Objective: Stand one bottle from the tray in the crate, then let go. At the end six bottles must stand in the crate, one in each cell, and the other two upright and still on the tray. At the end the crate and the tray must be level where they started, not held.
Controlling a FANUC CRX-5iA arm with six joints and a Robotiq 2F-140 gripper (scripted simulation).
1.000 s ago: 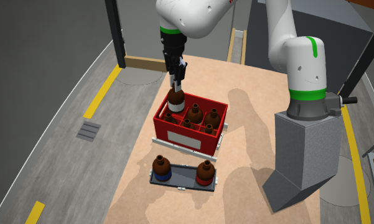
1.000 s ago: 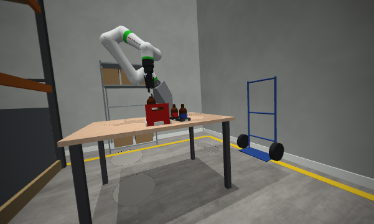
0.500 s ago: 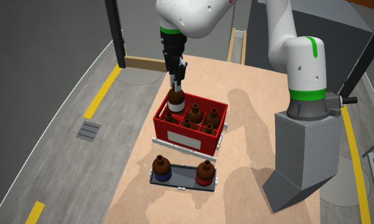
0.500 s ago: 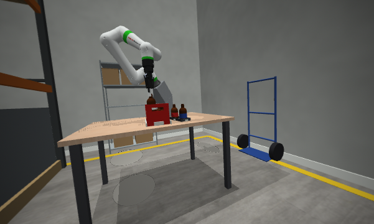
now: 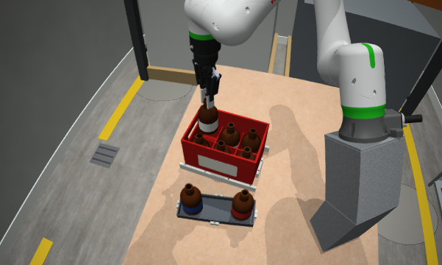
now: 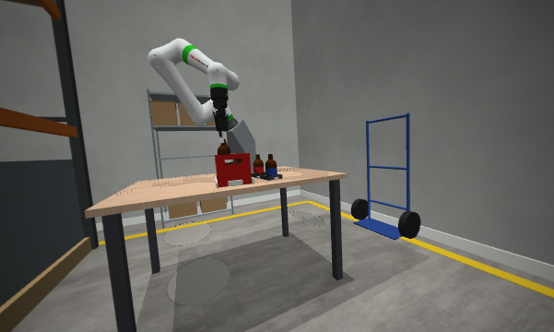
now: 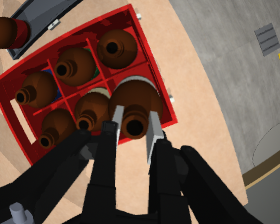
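My gripper (image 5: 209, 99) pinches white-labelled brown glass bottle (image 5: 208, 118) above red plastic crate's (image 5: 221, 167) far-left cell; five bottles inside; grey metal tray (image 5: 217, 210) in front.

pincer (image 5: 209, 99) clamps white-banded bottle (image 5: 208, 118); over crate (image 5: 221, 165) corner cell; tray (image 5: 221, 211) holds two

Light is even and moderately bright, falling from above. In the top view the arm (image 5: 353, 73) casts soft-edged shadows across the counter (image 5: 298, 103), at centre and lower right. In the exterior view a grey shadow lies on the floor (image 6: 258, 277) under the counter, and the left edge is dim. All views are sharp, without glare. The wrist view's lower half is dark with the fingers.
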